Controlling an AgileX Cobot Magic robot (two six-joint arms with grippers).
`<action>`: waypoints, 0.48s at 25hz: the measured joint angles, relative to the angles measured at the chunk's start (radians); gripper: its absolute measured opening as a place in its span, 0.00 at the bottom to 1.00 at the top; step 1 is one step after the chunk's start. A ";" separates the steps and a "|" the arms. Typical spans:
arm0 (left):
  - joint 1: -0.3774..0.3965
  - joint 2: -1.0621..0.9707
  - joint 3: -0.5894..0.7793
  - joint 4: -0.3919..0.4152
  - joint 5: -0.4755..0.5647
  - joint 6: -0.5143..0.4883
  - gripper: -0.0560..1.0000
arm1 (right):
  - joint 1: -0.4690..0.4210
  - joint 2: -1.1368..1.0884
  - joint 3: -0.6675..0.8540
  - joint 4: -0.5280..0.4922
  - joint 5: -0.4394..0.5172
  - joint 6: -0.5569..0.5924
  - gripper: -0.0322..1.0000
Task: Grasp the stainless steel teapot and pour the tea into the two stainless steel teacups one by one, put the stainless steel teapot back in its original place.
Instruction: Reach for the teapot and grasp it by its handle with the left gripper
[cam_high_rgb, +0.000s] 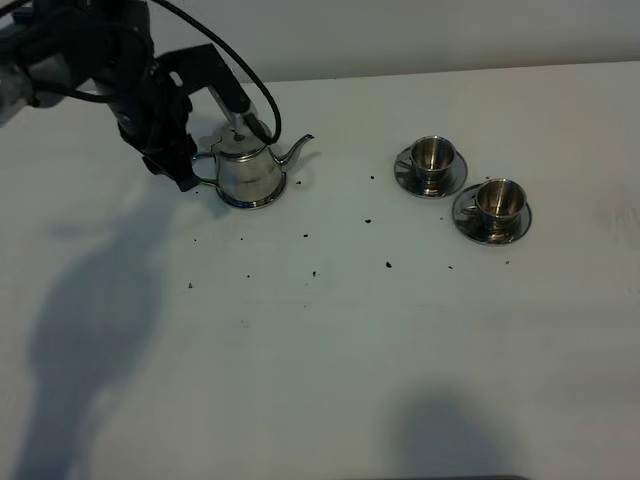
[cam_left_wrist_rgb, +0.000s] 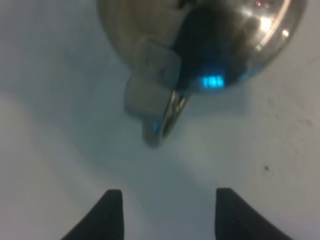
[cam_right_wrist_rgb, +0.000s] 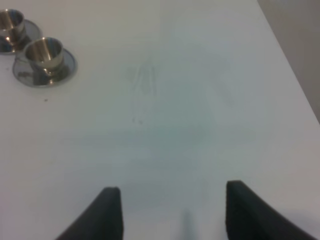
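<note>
The stainless steel teapot (cam_high_rgb: 245, 168) stands upright with its lid on, at the table's back left, spout pointing right. Its loop handle (cam_left_wrist_rgb: 162, 117) faces my left gripper (cam_high_rgb: 184, 172). That gripper (cam_left_wrist_rgb: 167, 217) is open and empty, a short gap from the handle and not touching it. The two stainless steel teacups (cam_high_rgb: 432, 153) (cam_high_rgb: 498, 198) stand on saucers at the right and also show in the right wrist view (cam_right_wrist_rgb: 44, 54) (cam_right_wrist_rgb: 10, 21). My right gripper (cam_right_wrist_rgb: 172, 215) is open and empty over bare table. No tea is visible.
Small dark specks (cam_high_rgb: 388, 265) lie scattered on the white table (cam_high_rgb: 320, 340) in front of the pot and cups. A cable (cam_high_rgb: 235, 60) loops over the left arm behind the pot. The table's right edge (cam_right_wrist_rgb: 295, 80) is near my right gripper.
</note>
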 joint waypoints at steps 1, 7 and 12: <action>0.000 0.010 -0.001 0.000 -0.018 0.002 0.49 | 0.000 0.000 0.000 0.000 0.000 0.000 0.47; 0.006 0.034 -0.001 -0.001 -0.076 0.016 0.51 | 0.000 0.000 0.000 0.000 0.000 0.000 0.47; 0.014 0.039 -0.001 -0.006 -0.087 0.023 0.51 | 0.000 0.000 0.000 0.000 0.000 0.000 0.47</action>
